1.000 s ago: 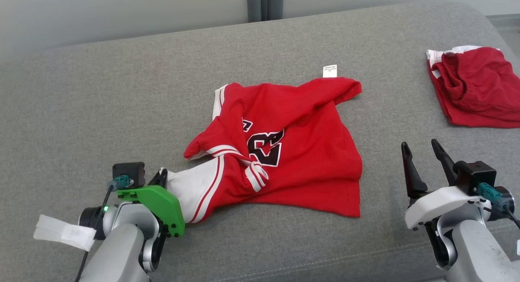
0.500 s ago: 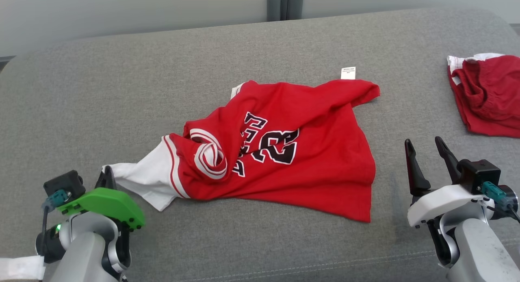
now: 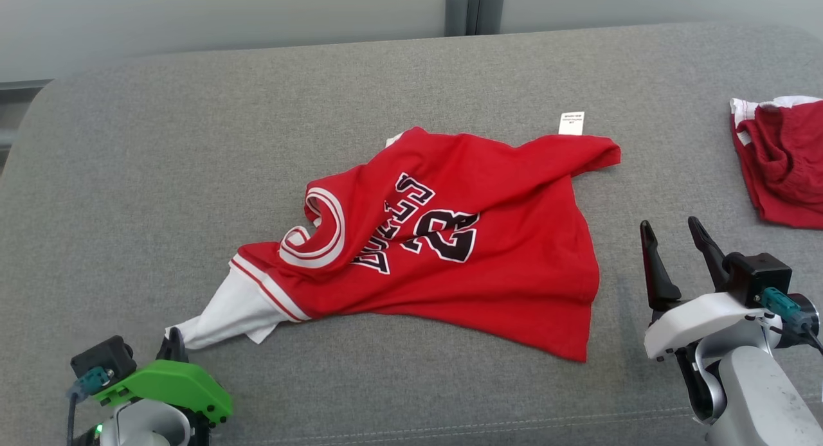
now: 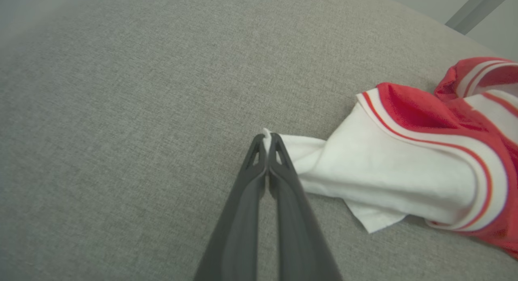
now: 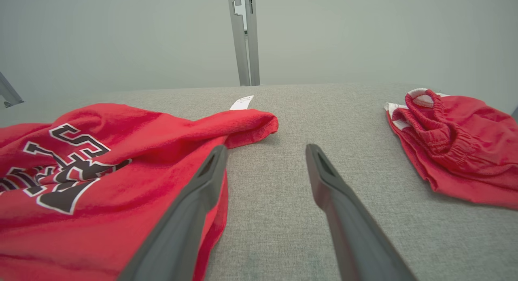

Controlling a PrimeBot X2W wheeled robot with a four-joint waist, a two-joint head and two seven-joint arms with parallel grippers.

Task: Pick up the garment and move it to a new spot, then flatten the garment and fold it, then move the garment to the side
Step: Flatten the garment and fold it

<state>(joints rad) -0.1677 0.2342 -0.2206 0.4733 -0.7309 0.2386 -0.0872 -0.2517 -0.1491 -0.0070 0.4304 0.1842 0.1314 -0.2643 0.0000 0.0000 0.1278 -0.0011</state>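
The garment (image 3: 450, 240) is a red jersey with white trim and black lettering, spread crumpled across the middle of the grey cushion (image 3: 161, 144). Its white sleeve (image 3: 225, 311) stretches toward the lower left. My left gripper (image 3: 172, 337) is shut on the tip of that sleeve; the left wrist view shows the fingers (image 4: 259, 179) pinching white cloth (image 4: 384, 179). To the right of the jersey's hem, my right gripper (image 3: 675, 240) stands open and holds nothing. In the right wrist view the jersey (image 5: 101, 179) lies left of the open right gripper (image 5: 265, 151).
A second red garment with a white waistband (image 3: 781, 160) lies bunched at the far right edge of the cushion, also seen as red cloth (image 5: 457, 147) in the right wrist view. A grey post (image 3: 472, 9) stands behind the cushion. Bare cushion surrounds the jersey.
My left gripper has pulled the white sleeve toward the lower left, drawing the jersey out so the collar and lettering show. The camera has shifted too. The right gripper has moved a little to the left.
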